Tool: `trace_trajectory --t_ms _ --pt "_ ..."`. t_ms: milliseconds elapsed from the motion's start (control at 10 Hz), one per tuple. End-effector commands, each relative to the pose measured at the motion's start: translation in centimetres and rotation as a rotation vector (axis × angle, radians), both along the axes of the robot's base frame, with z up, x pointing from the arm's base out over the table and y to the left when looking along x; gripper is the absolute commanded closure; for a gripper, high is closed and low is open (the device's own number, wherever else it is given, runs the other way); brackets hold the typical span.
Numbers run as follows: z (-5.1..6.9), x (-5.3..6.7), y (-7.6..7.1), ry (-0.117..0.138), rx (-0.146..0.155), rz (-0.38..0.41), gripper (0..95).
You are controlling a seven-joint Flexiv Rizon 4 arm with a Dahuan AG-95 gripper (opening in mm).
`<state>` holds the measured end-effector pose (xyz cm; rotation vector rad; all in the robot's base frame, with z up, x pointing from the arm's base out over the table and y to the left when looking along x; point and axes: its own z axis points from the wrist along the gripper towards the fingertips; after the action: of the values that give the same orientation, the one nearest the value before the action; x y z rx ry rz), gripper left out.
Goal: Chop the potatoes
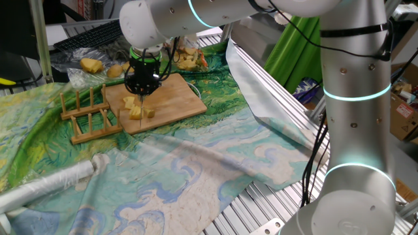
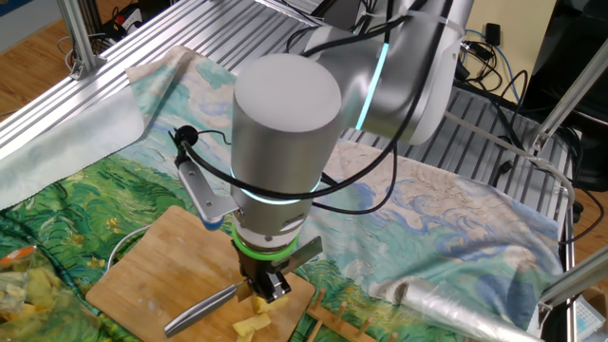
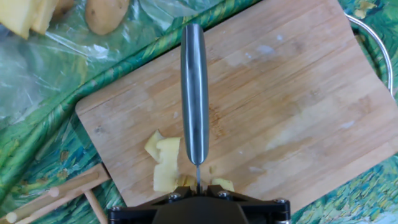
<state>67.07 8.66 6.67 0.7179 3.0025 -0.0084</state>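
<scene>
Potato pieces [image 3: 166,163] lie near one end of the wooden chopping board [image 3: 298,93], directly under the gripper [image 3: 198,186], whose fingers are clamped on a knife [image 3: 194,93]. The blade's long axis runs across the board, pieces mostly to one side. Beyond the board's edge, whole potatoes [image 3: 106,12] rest on plastic; a wooden rack [image 1: 88,114] stands beside the board.
</scene>
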Motion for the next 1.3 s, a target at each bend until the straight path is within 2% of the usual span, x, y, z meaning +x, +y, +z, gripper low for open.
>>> trace_trajectory --t_ms 100,200,400,500,800,1200,1300 --pt "-0.6 0.2 0.2 -0.006 0.012 -0.006 95.0" --pt "-1.8 0.4 0.6 -0.022 0.015 -0.011 95.0" --pt "-3.9 0.6 1.1 -0.044 -0.002 -0.003 95.0" --pt "-4.0 0.6 1.1 -0.043 -0.009 -0.001 95.0" --pt "-4.0 0.5 1.1 -0.045 -0.005 -0.008 95.0" --pt "-2.2 0.4 0.6 -0.009 -0.01 0.013 95.0" --pt "-1.8 0.4 0.4 -0.006 -0.017 0.021 95.0"
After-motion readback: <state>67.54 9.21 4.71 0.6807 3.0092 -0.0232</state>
